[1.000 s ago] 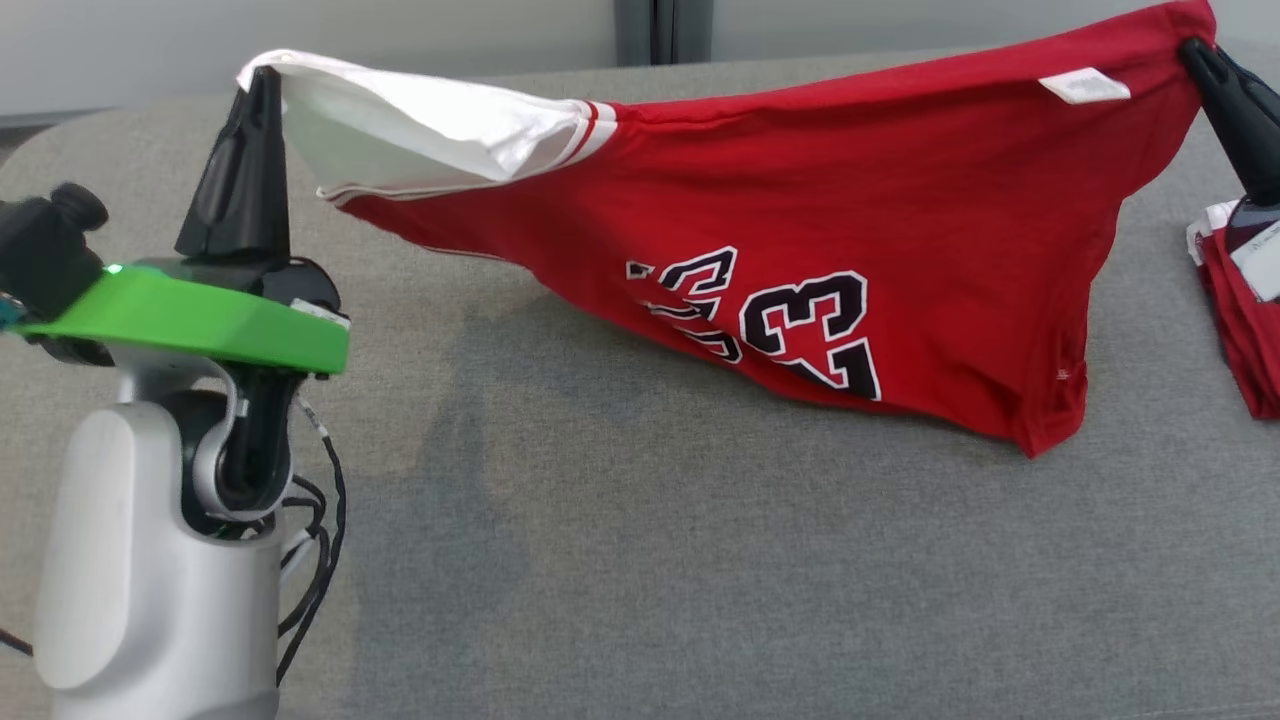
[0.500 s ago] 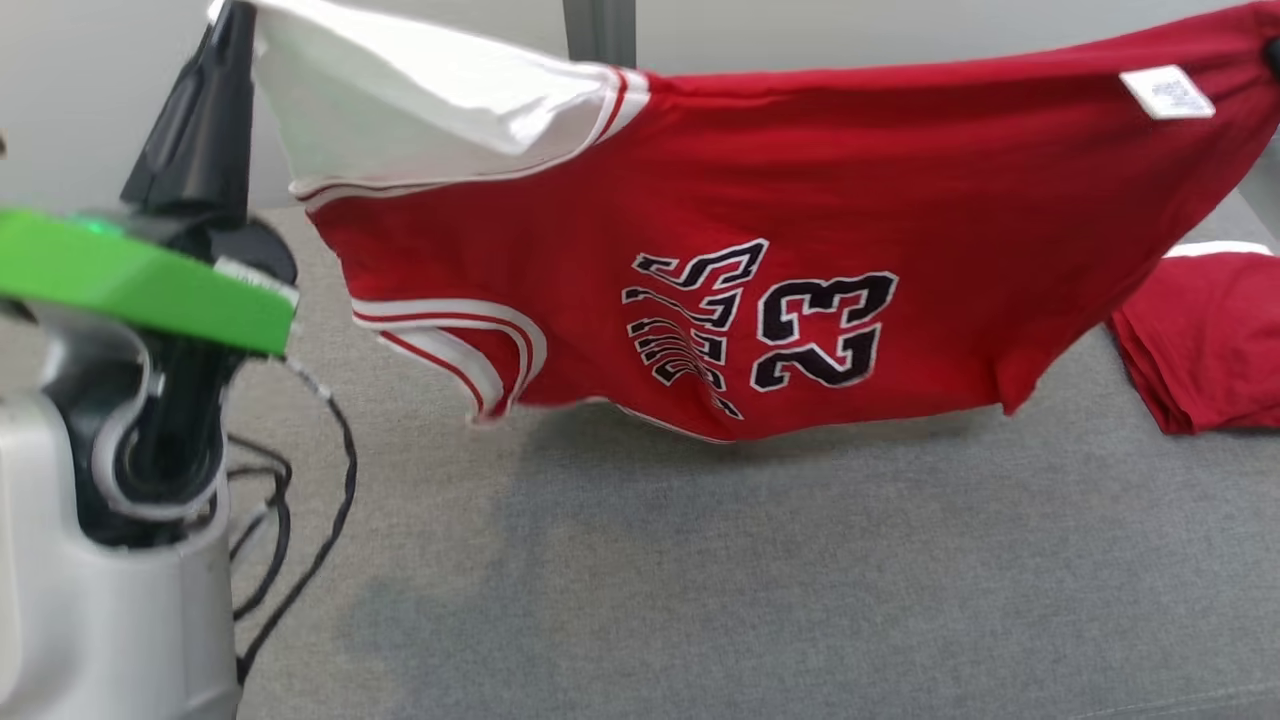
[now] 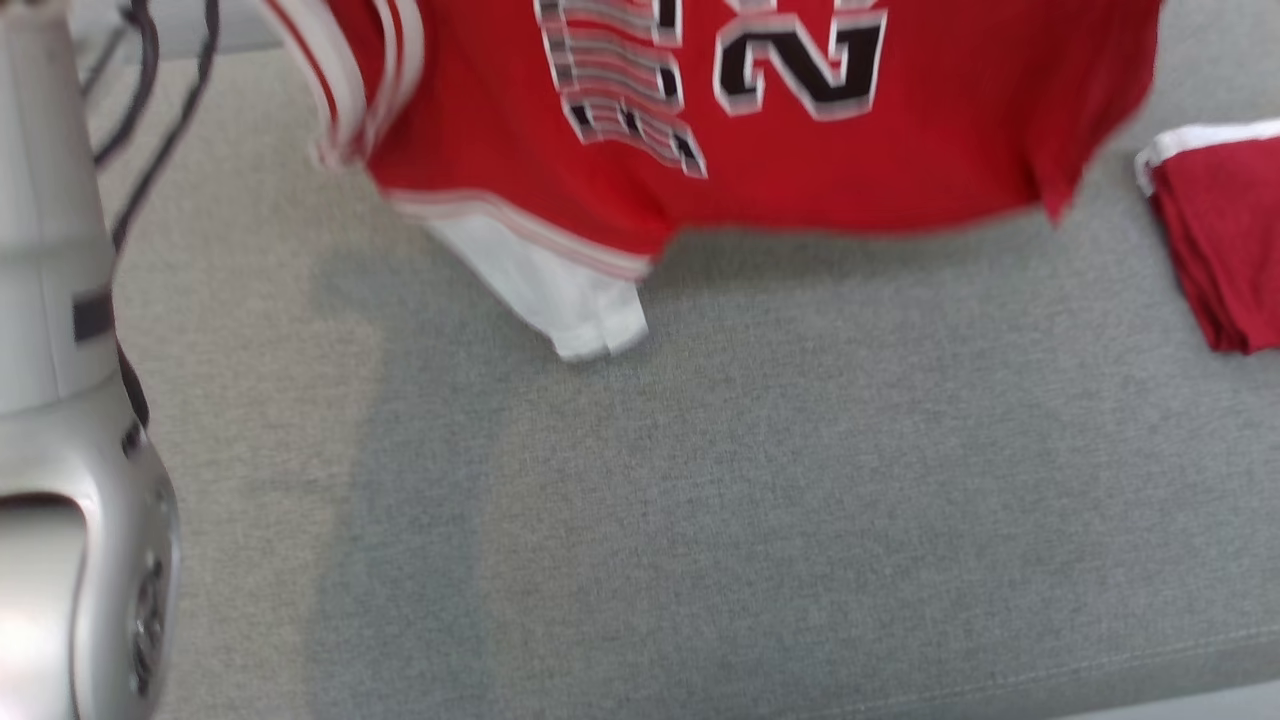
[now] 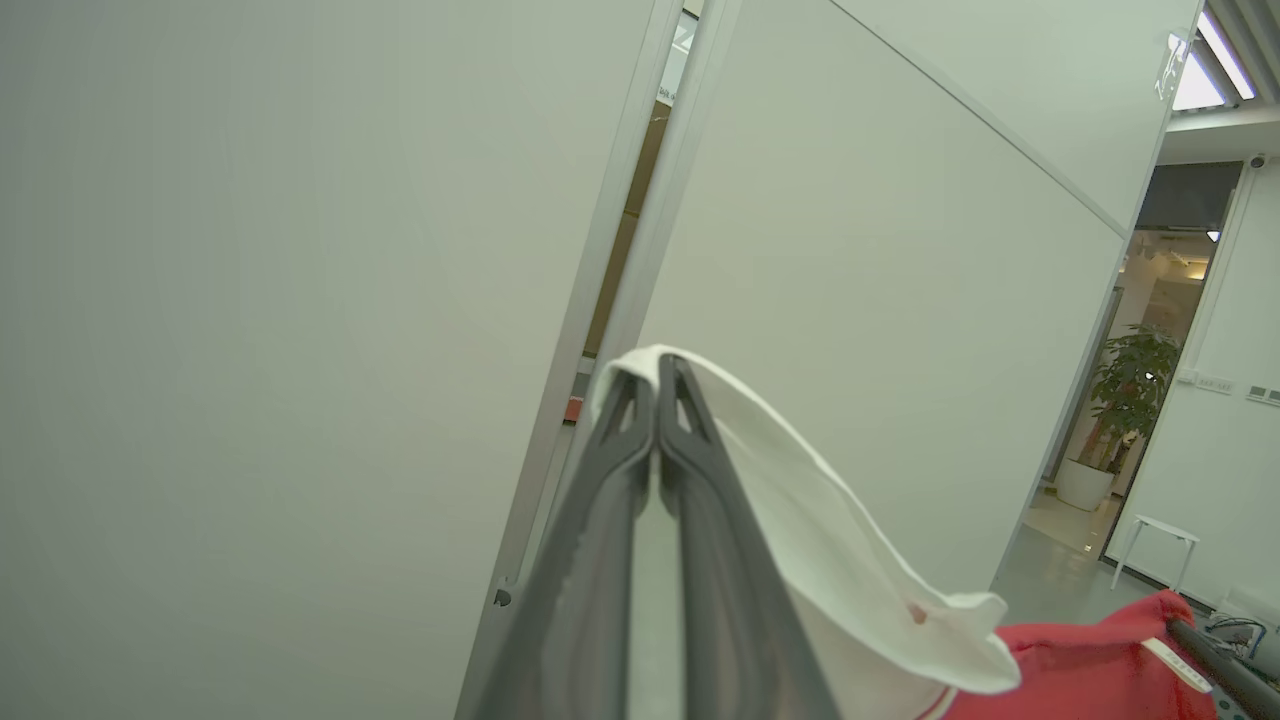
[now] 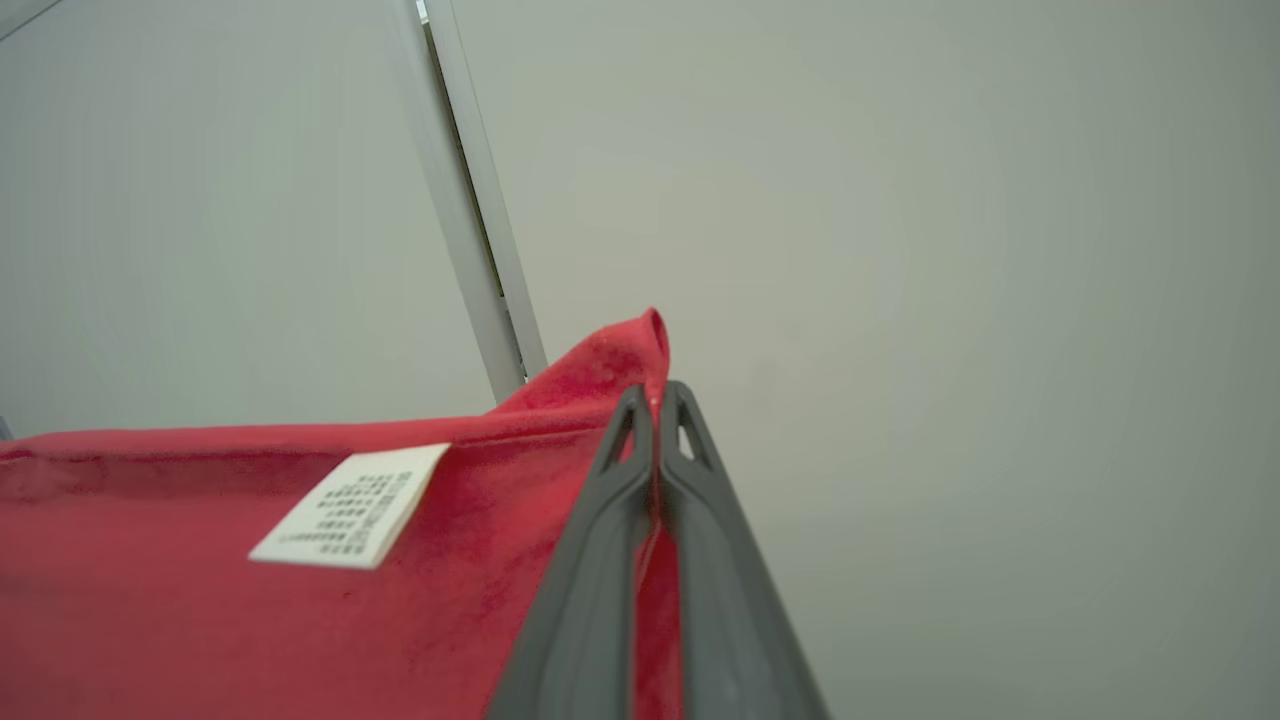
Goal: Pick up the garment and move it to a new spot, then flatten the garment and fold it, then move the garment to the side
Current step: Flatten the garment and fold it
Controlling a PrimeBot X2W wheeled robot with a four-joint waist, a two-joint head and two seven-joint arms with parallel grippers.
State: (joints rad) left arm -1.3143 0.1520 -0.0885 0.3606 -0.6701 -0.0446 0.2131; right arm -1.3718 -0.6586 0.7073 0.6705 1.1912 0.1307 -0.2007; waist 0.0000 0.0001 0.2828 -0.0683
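Observation:
The garment (image 3: pixel 900 150) is a red jersey with white trim and black numbers, hanging in the air above the grey surface (image 3: pixel 750 500), its lower edge and a white flap (image 3: pixel 570 300) dangling. In the left wrist view my left gripper (image 4: pixel 658 375) is shut on the garment's white corner (image 4: pixel 800 500). My right gripper (image 5: pixel 655 400) is shut on a red corner (image 5: pixel 610 365) in the right wrist view, beside a white label (image 5: pixel 350 505). Both grippers point up toward pale walls. The garment's top edge is cut off in the head view.
A second folded red cloth (image 3: pixel 1220 240) lies at the right edge of the grey surface. My pale left arm (image 3: pixel 60 400) with dark cables stands at the left. A potted plant (image 4: pixel 1120 400) and a doorway show far off in the left wrist view.
The garment has been lifted higher and now hangs free of the surface, with a white flap dropped below it. The head view has tilted down, so both grippers have left it.

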